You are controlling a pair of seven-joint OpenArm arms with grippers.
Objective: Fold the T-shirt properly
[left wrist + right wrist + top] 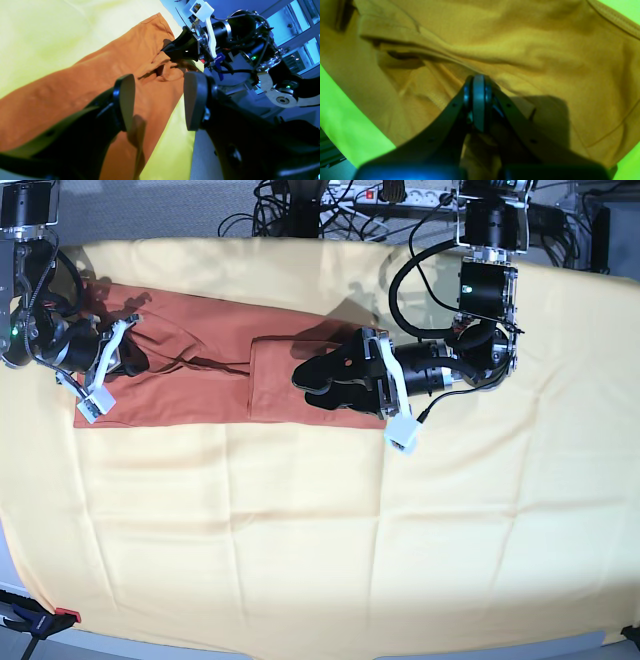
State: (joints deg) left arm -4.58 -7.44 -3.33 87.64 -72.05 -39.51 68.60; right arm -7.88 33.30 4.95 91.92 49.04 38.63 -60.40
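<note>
Fabric of the T-shirt [190,385] lies folded into a long strip on the yellow cloth [320,520]. Left claw [158,100] gapes wide above it; right claw [478,100] pinches a bunched end. Tugging could undo the fold. Plenty of open cloth lies nearer.

A big pale yellow cloth [330,550] covers the bench from edge to edge, creased in a loose grid of fold lines, evenly lit from above. Beyond its far edge, grey floor [160,215] and a tangle of black cables [290,210] run to a power strip [385,194]. At the near left corner, a clamp [35,620] bites the cloth's edge. From the left wrist view, bright window panes [297,27] glow blue.
</note>
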